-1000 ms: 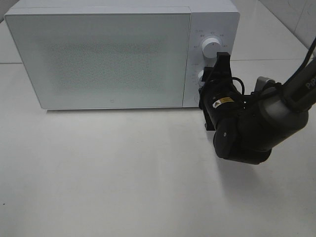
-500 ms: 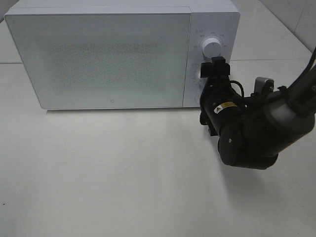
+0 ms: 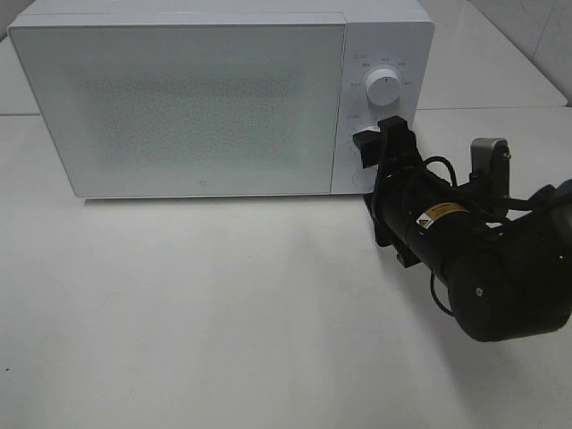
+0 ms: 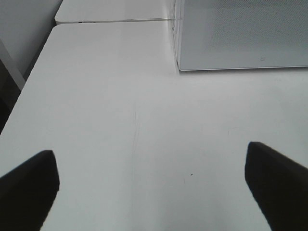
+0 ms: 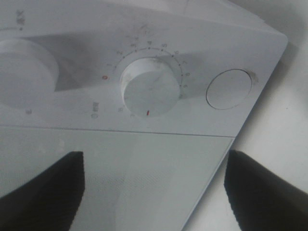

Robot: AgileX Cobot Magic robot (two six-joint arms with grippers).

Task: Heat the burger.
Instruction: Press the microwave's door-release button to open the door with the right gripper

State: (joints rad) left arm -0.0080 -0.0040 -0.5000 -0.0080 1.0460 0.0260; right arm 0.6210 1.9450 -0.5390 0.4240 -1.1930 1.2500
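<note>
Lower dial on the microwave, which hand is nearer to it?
Right. The right hand is open just in front of the lower dial, not touching it. The left hand is open over the table, well away from the microwave.

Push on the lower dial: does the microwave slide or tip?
Tipping looks unlikely: the microwave is a wide, low box flat on the table. That surface looks smooth, so a hard shove might slide it. The dial is smooth and round; grips may slip.

You're in a lab-style test setup: plain white worktop (image 3: 179, 313), one white microwave (image 3: 179, 98) on it, plain grey panel at the edge.
</note>
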